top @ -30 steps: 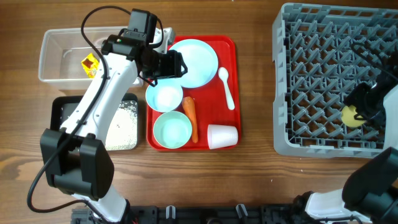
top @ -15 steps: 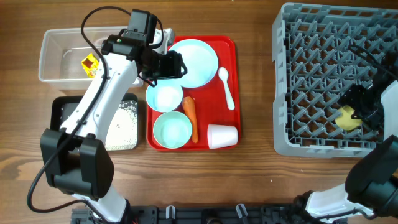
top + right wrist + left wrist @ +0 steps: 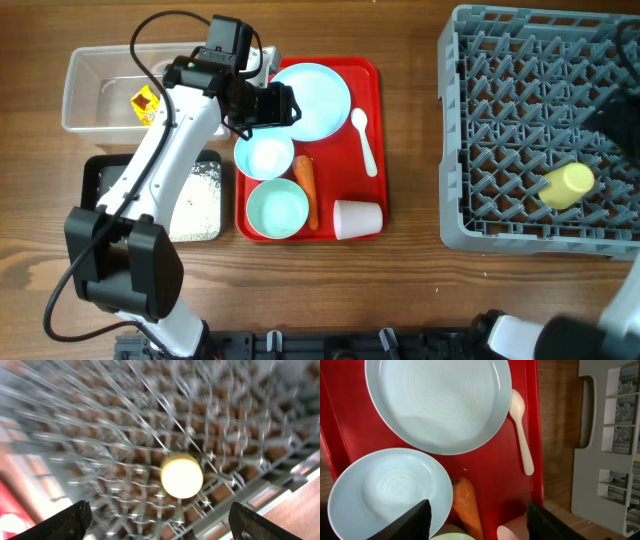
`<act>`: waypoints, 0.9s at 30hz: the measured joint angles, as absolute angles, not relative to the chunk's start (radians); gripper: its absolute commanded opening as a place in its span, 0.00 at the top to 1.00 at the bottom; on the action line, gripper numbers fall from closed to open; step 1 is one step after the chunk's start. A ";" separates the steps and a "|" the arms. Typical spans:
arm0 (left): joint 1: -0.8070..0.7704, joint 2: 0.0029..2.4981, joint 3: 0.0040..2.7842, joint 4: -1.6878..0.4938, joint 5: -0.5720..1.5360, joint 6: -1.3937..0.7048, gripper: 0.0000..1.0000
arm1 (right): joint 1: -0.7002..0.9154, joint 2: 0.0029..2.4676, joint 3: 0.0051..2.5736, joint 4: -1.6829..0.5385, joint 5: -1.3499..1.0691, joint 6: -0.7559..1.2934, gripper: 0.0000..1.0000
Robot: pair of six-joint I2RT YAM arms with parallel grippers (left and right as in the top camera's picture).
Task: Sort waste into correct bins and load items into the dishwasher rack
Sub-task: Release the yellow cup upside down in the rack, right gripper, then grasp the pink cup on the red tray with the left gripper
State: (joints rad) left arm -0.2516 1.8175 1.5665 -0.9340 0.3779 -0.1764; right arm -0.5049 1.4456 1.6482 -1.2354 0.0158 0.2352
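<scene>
- Yellow cup point(image 3: 567, 185): lying on its side among the pegs, near-right part of the grey dishwasher rack point(image 3: 520, 238).
- Right claw point(image 3: 159, 510): jaws wide apart, holding nothing, above the cup.
- Left claw point(image 3: 477, 524): jaws apart, holding nothing, over the red tray point(image 3: 338, 170) with the light blue plate point(image 3: 437, 402), bowl point(image 3: 390, 492) and carrot point(image 3: 466, 507).

No lettering, brand name, number or sign can be read in any of the views. The yellow snack wrapper point(image 3: 146, 101) lying in the clear tub point(image 3: 85, 62) carries a red patch that may be print, but from overhead it is too small to make out.
</scene>
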 measured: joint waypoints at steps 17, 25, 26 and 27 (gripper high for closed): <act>-0.286 1.818 1.542 -1.151 0.360 -0.131 0.35 | -0.505 1.121 1.657 -1.373 -0.346 0.020 0.10; -0.561 1.818 1.426 -1.099 0.431 -0.128 0.37 | -0.505 1.124 1.614 -1.375 -0.367 -0.006 0.10; -0.574 1.818 1.409 -1.073 0.457 -0.133 0.37 | -0.505 1.124 1.614 -1.375 -0.367 -0.006 0.10; -0.580 1.818 1.395 -1.056 0.476 -0.139 0.37 | -0.505 1.124 1.614 -1.375 -0.367 -0.006 0.10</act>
